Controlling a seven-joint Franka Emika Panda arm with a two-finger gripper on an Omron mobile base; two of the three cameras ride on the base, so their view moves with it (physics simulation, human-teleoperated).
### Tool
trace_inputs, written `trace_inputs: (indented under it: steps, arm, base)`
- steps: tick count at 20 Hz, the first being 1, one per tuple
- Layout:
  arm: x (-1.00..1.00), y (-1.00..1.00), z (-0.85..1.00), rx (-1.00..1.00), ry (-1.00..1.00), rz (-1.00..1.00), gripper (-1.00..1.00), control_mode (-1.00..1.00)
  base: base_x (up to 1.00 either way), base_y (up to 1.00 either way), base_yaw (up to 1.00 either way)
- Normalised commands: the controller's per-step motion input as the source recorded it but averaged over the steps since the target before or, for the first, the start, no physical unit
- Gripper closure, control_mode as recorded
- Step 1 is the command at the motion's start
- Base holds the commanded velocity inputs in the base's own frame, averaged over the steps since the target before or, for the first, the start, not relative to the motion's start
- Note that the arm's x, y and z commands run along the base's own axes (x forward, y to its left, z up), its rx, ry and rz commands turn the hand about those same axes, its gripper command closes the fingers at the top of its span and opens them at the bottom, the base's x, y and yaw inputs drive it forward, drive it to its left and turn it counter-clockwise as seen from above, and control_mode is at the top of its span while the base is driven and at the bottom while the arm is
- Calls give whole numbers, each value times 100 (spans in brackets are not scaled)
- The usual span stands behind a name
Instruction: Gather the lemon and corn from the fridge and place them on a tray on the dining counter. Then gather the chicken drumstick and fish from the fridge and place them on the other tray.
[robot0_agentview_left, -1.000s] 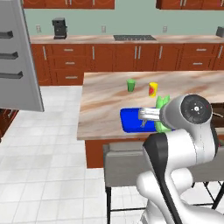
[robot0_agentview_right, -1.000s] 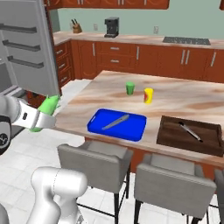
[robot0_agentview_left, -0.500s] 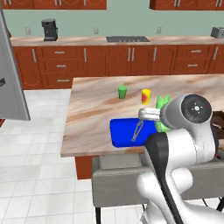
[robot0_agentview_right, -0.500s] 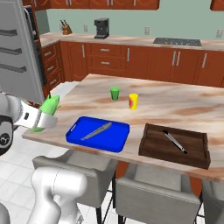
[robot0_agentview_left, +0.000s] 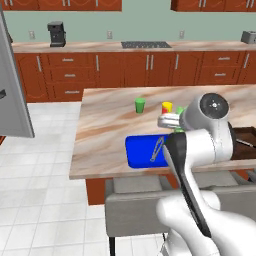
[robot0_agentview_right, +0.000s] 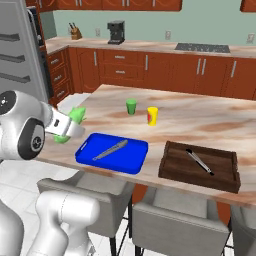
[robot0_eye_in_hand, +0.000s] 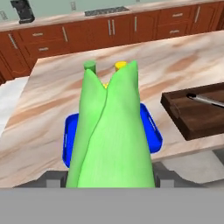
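Note:
My gripper (robot0_agentview_right: 75, 121) is shut on the corn (robot0_agentview_right: 76, 115), a green-husked ear. In the hand view the corn (robot0_eye_in_hand: 111, 131) sits between the fingers of the gripper (robot0_eye_in_hand: 111, 177). It hangs at the near left edge of the dining counter (robot0_agentview_right: 200, 125), short of the blue tray (robot0_agentview_right: 131, 161). The corn (robot0_agentview_left: 180, 110) and gripper (robot0_agentview_left: 172, 121) also peek out past my arm in the left base view. A slim grey item lies on the blue tray (robot0_agentview_left: 136, 155). The brown tray (robot0_agentview_right: 197, 176) sits to its right. Lemon, chicken drumstick and fish are out of view.
A green cup (robot0_agentview_right: 131, 106) and a yellow cup (robot0_agentview_right: 152, 115) stand mid-counter behind the blue tray. The grey fridge (robot0_agentview_right: 20, 55) is at the left, its door (robot0_agentview_left: 12, 100) open. Grey stools (robot0_agentview_right: 180, 225) line the counter's near side.
The whole scene has shifted as the base drove up to the dining counter, so the trays sit closer and more central. The corn stays held in my gripper.

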Motion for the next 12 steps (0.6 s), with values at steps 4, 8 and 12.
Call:
trace_inputs:
  steps: [4,8,12]
  arm:
    - [75,-8,-45,1,17,0,100,-100]
    - [62,1,-51,0,26,0,100,-100]
    - [53,4,-44,0,25,0,100,-100]
  base:
    - [0,0,0]
    - [0,0,0]
    - [0,0,0]
